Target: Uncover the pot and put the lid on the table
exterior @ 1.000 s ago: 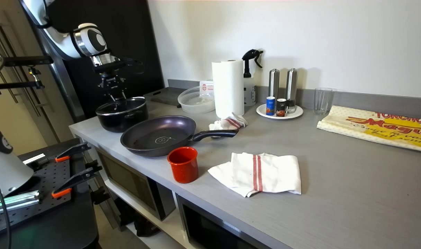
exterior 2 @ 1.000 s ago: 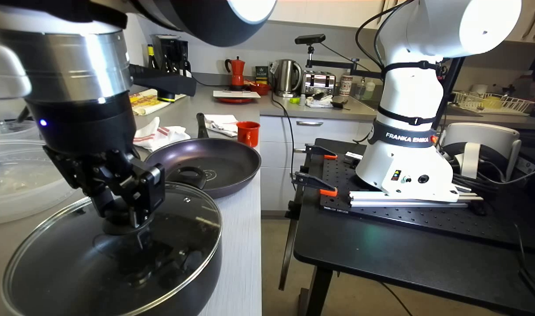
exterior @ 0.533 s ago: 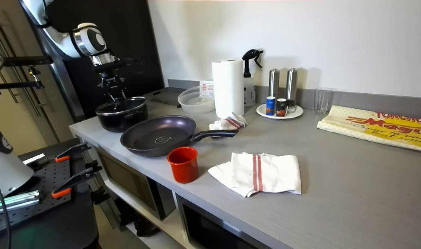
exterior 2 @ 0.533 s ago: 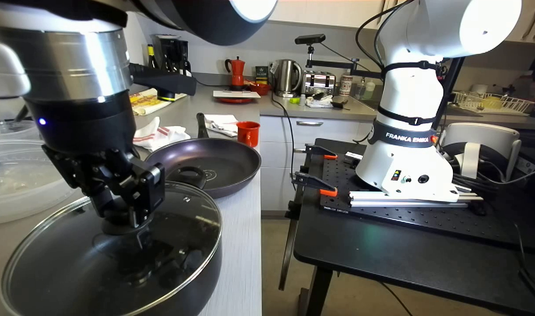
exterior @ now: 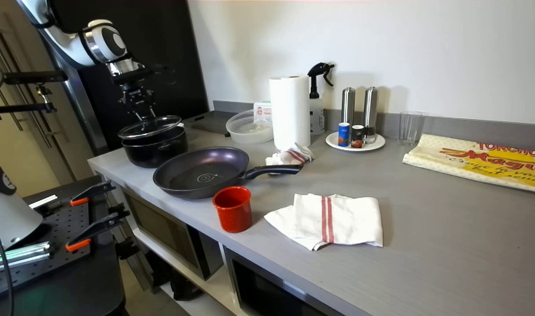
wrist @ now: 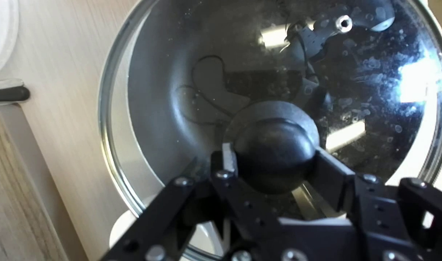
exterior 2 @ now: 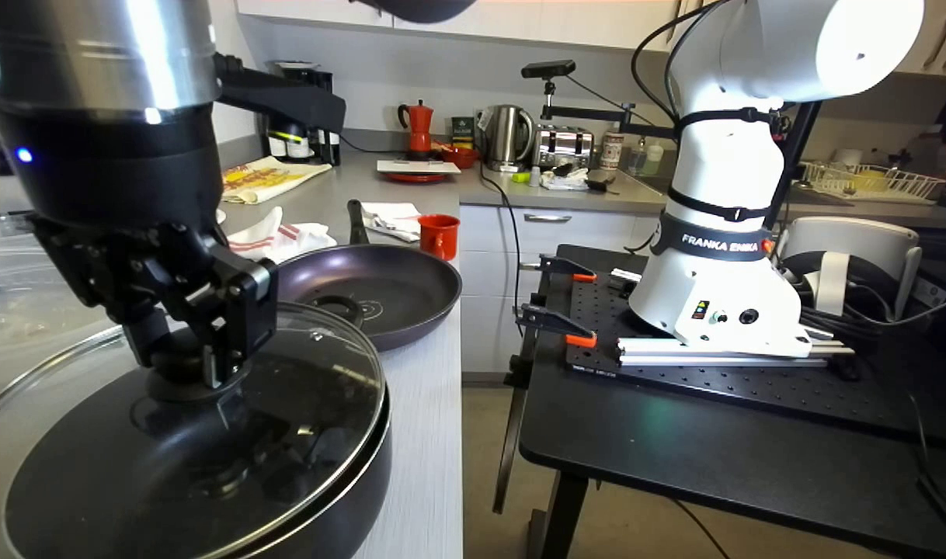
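The black pot [exterior: 155,154] stands at the far end of the grey table [exterior: 425,259]; it also shows in an exterior view [exterior 2: 356,497]. The round glass lid [exterior: 164,124] hangs just above the pot, with a small gap to its rim and slightly tilted. It also shows in an exterior view [exterior 2: 318,404]. My gripper [wrist: 273,156] is shut on the lid's black knob [wrist: 275,145], with one finger pad on each side. The pot's inside shows only dimly through the glass.
The dark frying pan [exterior: 201,173] is right beside the pot, its handle pointing away. A red mug [exterior: 232,210], a striped cloth [exterior: 337,219], a paper roll [exterior: 290,114] and a clear plastic tub [exterior: 250,129] stand nearby. The table's front edge runs close to the pot.
My gripper has risen with the lid in it. The lid, which rested on the pot, is now lifted off its rim and shifted slightly. The pot has stayed in place.
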Motion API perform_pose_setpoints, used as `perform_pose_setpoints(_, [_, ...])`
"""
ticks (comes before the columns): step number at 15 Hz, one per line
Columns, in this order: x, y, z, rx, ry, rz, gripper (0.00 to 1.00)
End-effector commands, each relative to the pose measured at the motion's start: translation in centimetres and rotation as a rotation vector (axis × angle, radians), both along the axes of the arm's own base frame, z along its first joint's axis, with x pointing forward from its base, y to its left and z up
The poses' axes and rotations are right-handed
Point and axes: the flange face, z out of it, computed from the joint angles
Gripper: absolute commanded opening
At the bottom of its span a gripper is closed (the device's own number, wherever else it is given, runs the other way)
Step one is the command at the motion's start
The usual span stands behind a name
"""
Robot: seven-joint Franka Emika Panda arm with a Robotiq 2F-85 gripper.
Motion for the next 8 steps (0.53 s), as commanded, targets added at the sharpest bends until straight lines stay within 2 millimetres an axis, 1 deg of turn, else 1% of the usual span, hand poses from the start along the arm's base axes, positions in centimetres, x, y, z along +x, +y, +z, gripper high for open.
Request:
perform_pose_setpoints(1, [-0.6,0.0,2.9,0.009,-0.031,-0.010,0.26])
perform_pose_setpoints(4, [0.4,-0.5,3.4,0.025,-0.033,-0.031,0.26])
perform_pose_setpoints(8, [2.3,-2.6,4.0,0.065,-0.023,-0.104,0.26])
